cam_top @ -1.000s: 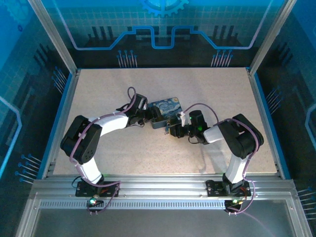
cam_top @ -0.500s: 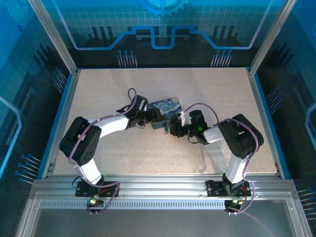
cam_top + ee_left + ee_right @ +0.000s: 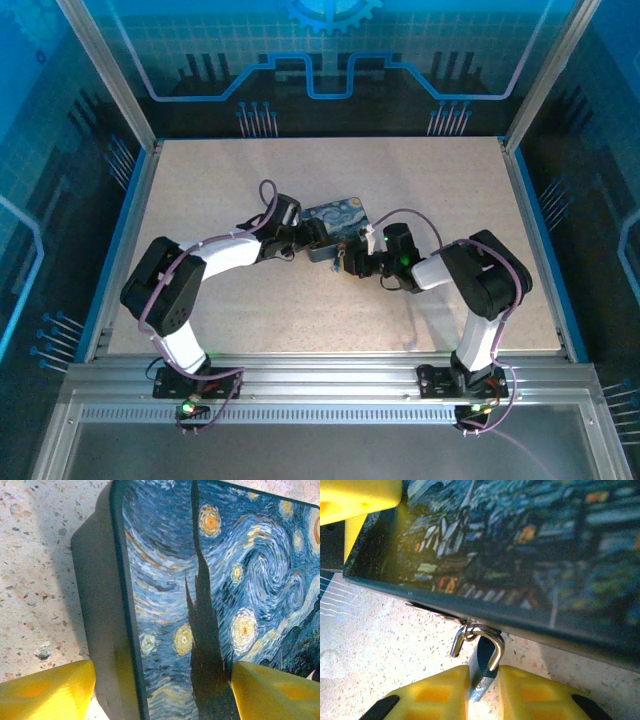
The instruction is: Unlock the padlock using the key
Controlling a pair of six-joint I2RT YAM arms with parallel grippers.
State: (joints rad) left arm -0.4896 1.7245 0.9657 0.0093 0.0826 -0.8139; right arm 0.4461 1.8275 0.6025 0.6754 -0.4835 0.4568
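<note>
Right claw [image 3: 483, 677] clamps the blue padlock [image 3: 483, 659] at lower centre of the frame, shackle hooked through the hasp of the painted box [image 3: 520, 545]. Left claw [image 3: 162, 680] straddles the box's edge, jaws wide, grip unclear. Judged step: steadying the lock; next, its open shackle must come out of the hasp.

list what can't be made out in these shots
- Key: right wrist view, fingers of the right gripper hide the lower end of the padlock.
- Padlock: top view, too small, tucked by that gripper.
- Left gripper contact with the painted box: left wrist view, bottom edge cuts the fingers off.
</note>
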